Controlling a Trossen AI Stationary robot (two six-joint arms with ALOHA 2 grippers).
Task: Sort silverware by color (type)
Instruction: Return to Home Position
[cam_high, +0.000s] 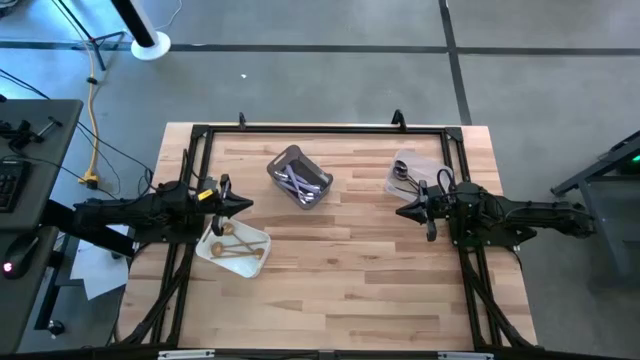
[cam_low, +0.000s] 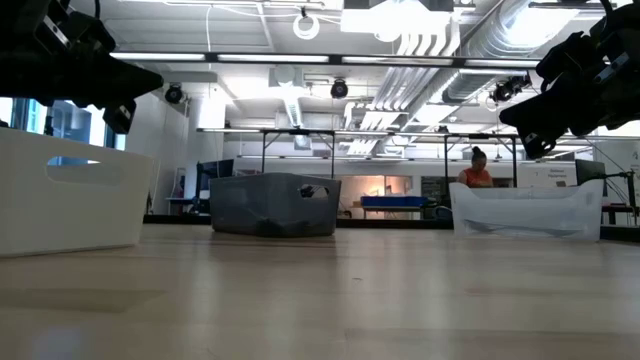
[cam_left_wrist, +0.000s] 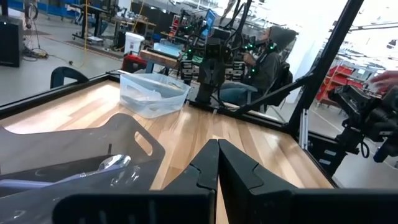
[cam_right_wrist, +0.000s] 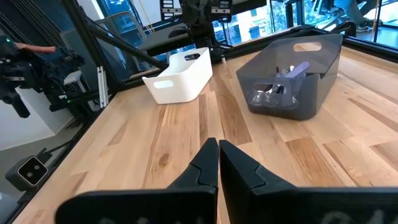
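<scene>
Tool L (cam_left_wrist: 217, 148) closed, empty, tool R (cam_right_wrist: 218, 147) same

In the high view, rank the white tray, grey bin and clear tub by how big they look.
1. White tray and grey bin: about alike, can't rank.
2. Clear tub: smallest showing, though the right arm covers part.

Low view: white tray (cam_low: 100, 210) cut by edge — grey bin (cam_low: 275, 205) wall mostly hides silverware (cam_high: 298, 183) inside.
</scene>
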